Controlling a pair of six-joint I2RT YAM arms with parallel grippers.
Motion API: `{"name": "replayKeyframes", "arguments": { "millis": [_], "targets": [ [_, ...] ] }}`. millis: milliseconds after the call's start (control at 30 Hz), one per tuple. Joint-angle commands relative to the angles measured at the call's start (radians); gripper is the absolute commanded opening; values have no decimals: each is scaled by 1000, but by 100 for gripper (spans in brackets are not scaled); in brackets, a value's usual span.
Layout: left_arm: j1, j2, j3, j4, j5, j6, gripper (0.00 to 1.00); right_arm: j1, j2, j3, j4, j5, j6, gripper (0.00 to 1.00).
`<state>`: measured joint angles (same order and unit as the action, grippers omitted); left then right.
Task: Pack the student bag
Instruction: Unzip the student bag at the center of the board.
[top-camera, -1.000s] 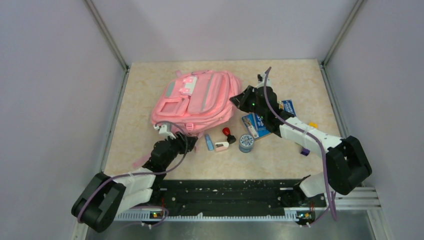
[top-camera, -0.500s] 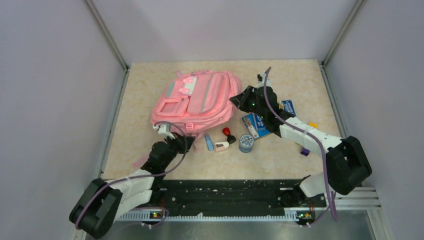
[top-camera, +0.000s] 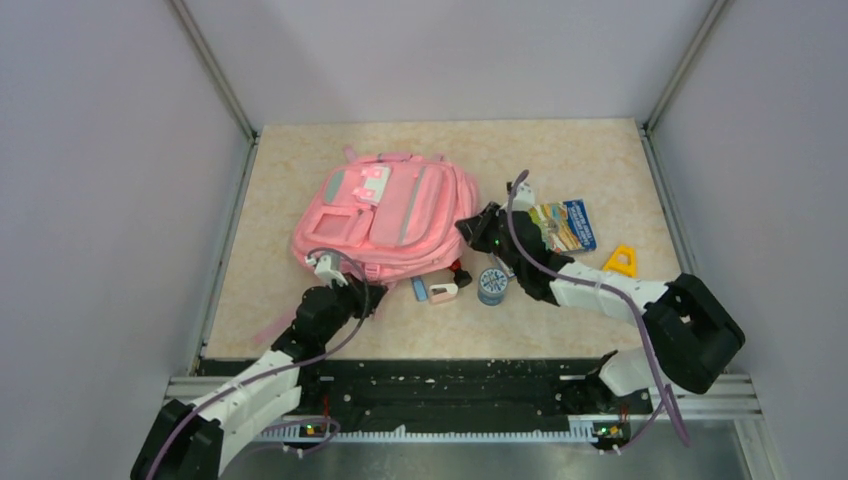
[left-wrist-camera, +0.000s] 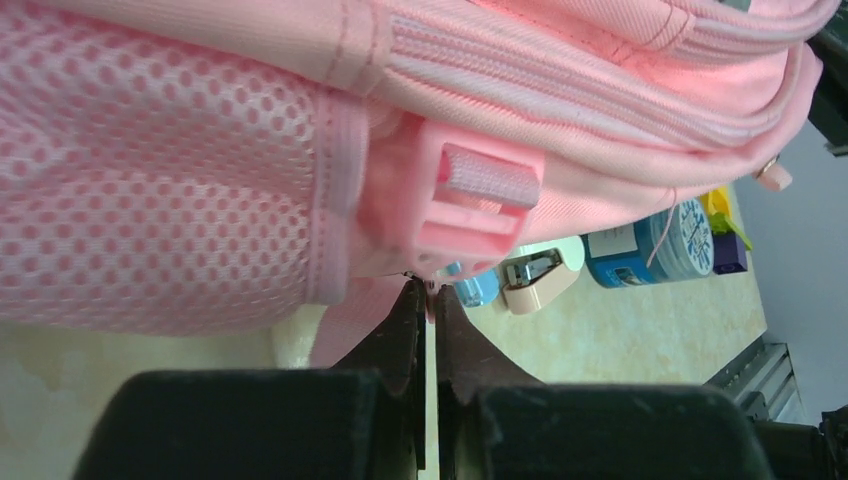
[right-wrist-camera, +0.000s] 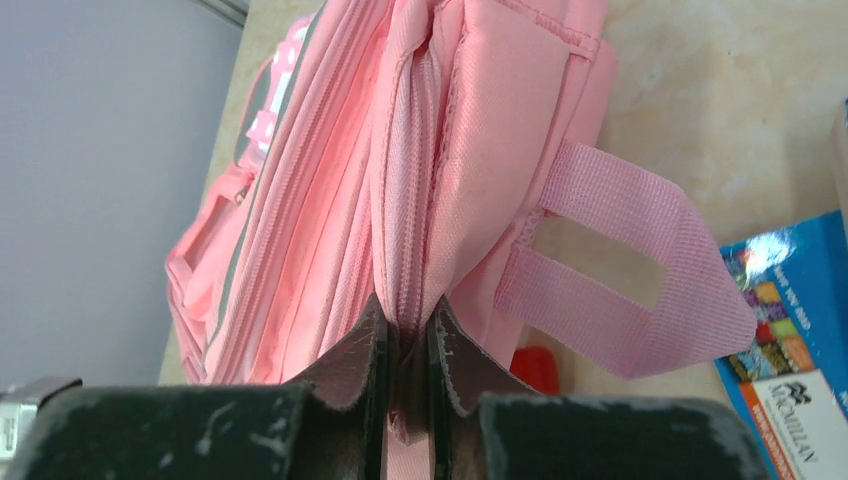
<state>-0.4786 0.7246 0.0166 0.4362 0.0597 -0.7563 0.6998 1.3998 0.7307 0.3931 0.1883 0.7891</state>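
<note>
On the table (top-camera: 600, 160), seen from above, we find the student bag (top-camera: 385, 215) lying flat left of centre, front pockets up. The left gripper (top-camera: 335, 268) sits at its near edge, the right gripper (top-camera: 470, 222) at its right side. A small stapler (top-camera: 441, 292) and a blue tin (top-camera: 492, 285) lie just in front of the bag, a book (top-camera: 565, 225) and a yellow triangle (top-camera: 621, 262) further right.

Through the left wrist camera we see the fingers (left-wrist-camera: 400, 330) pressed together just under a pink buckle (left-wrist-camera: 470, 200) beside the mesh pocket (left-wrist-camera: 150, 200). Whether they trap any webbing we cannot tell.

Through the right wrist camera the fingers (right-wrist-camera: 350, 360) pinch the bag's zipped seam, with a webbing loop (right-wrist-camera: 640, 270) just beside them.
</note>
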Motion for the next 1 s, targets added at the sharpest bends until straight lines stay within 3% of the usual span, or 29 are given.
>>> {"name": "replayKeyframes", "arguments": {
  "millis": [0,200,567,900,967],
  "targets": [
    [-1,17,75,6,34,-47,0,116,-63,-50,264,168,9,0],
    [-8,125,132,93,57,-63,0,232,-18,-93,350,325,23,0],
    [-165,249,243,161,22,-36,0,273,137,-27,370,304,56,0],
    [-232,342,362,103,30,9,0,273,153,5,280,262,-72,0],
    [-232,314,370,44,-5,-14,0,273,124,-9,252,266,-121,8]
  ]
}}
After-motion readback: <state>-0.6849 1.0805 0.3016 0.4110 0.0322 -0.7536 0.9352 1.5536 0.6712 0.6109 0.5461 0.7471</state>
